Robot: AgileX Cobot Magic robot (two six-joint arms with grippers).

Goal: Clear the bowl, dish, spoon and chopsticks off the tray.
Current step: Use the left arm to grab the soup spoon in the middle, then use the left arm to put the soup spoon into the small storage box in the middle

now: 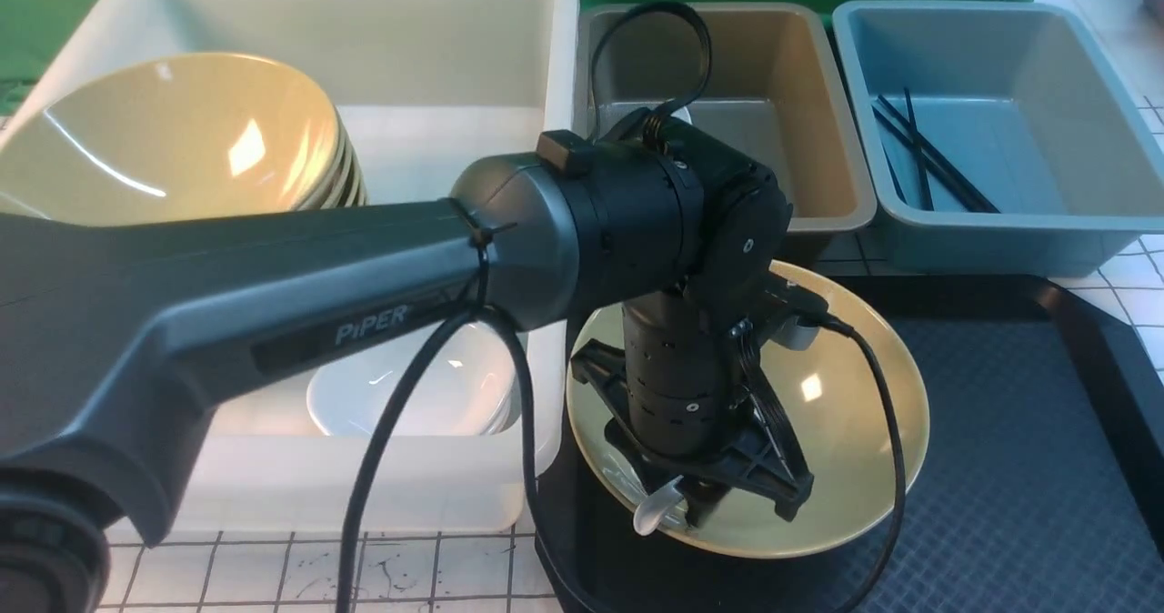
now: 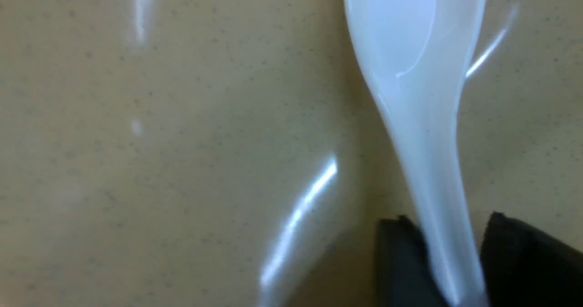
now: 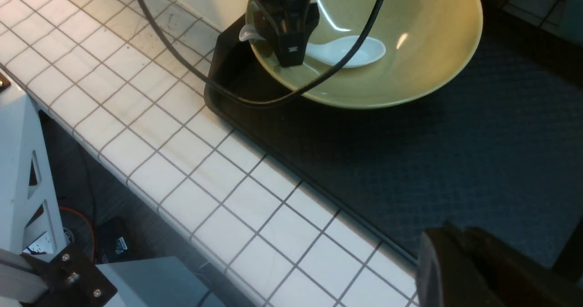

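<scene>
Front, bowl: upright on the left end of the tray.
Front, left pincer: points down into the near-left part of the bowl, closing on the spoon.
Front, spoon: only the white handle end shows, at the bowl's near-left rim under the pincer.
Front, white tub: just left of the bowl; holds stacked yellow bowls and white dishes.
Front, grey tub: right behind the bowl.
Front, blue tub: behind and to the right of the bowl; holds the chopsticks, lying on its floor.
Front, worktop: white tiles, left of the bowl and nearer than it.
Left wrist, spoon: lies on the bowl's glossy inner wall, scoop facing up.
Left wrist, fingers: black, one on each side of the handle, closing on it.
Right wrist, bowl: on the tray, close to the tray's corner.
Right wrist, spoon: scoop low inside the bowl, handle rising to the rim.
Right wrist, left pincer: stands on the handle, inside the bowl's rim.
Right wrist, right pincer: well apart from the bowl, above the tray's edge by the worktop; dark fingers closed together, nothing between them.
</scene>
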